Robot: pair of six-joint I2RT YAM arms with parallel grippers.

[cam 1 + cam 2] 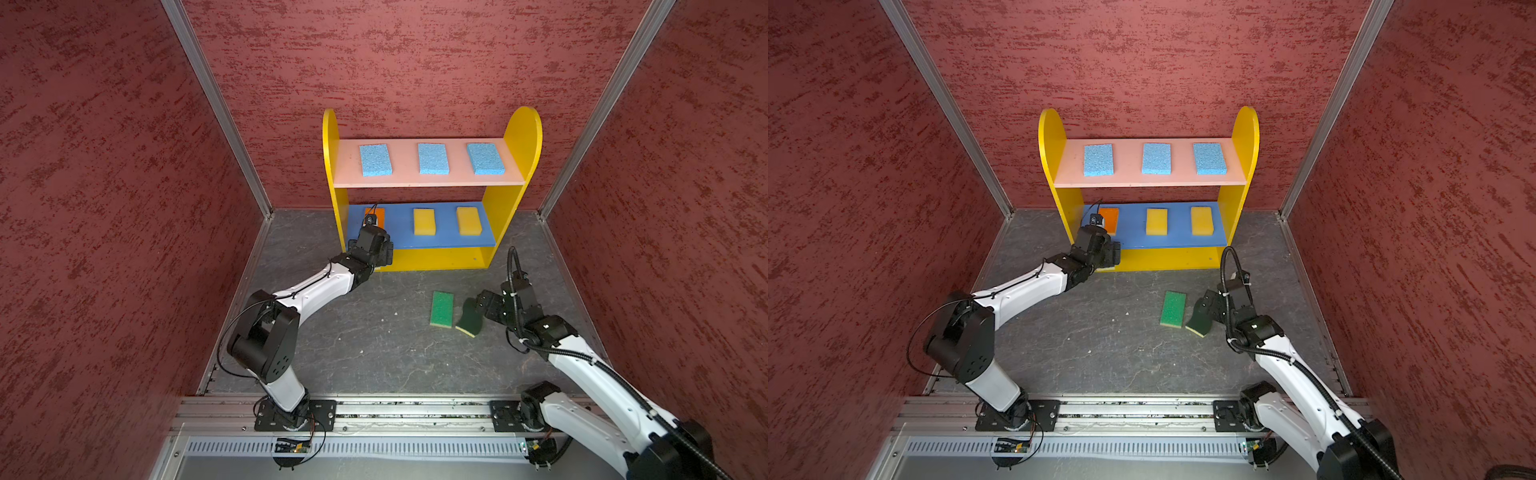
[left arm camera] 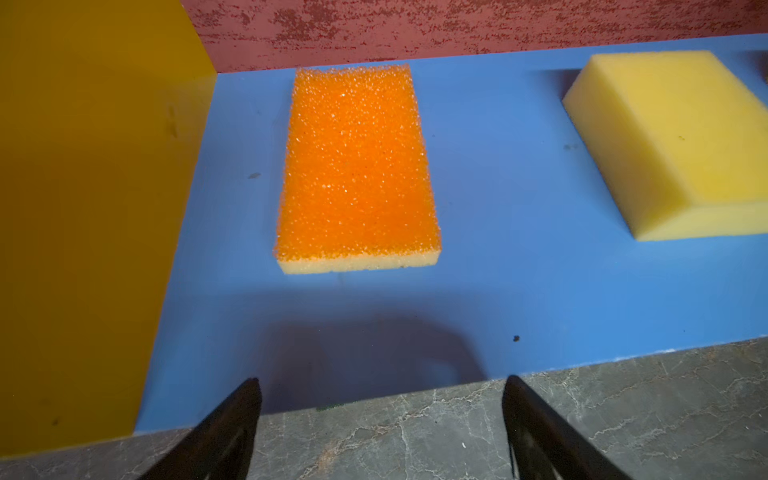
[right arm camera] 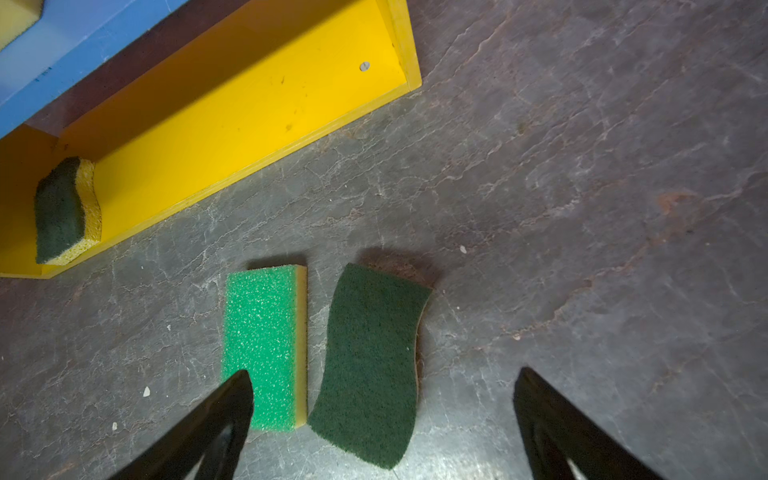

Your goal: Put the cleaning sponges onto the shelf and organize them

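Up at 12 o'clock on the tabletop (image 1: 374, 353) stands the shelf (image 1: 521, 137), and I judge the job mostly done: seven sponges shelved, two left. Its pink upper board (image 1: 399, 176) carries three light blue sponges (image 1: 433, 158) in a neat row from 9 to 3 o'clock. On the blue middle board (image 1: 446, 237) the orange-topped sponge (image 2: 357, 166) lies flat at the 9 o'clock end, with the middle yellow sponge (image 1: 424, 221) and the end yellow sponge (image 1: 468, 220) spaced out toward 3 o'clock. My left pincer (image 2: 382, 380) sits at the orange one's 6 o'clock, just off the board's front edge, jaws spread wide and holding nothing. The yellow bottom board (image 3: 232, 108) has one shelved dark green wavy sponge (image 3: 62, 212) toward its 9 o'clock end and bare room beside it. What remains lies side by side at about 4 o'clock on the tabletop: the bright green-topped sponge (image 1: 441, 308) and, at its 3 o'clock, the loose dark green wavy sponge (image 3: 370, 361). My right pincer (image 3: 384, 371) hangs over that dark one, jaws as wide as they go, gripping nothing. I reckon both belong on the bottom board. I can read no brand, label or writing anywhere on the sponges or the shelf.
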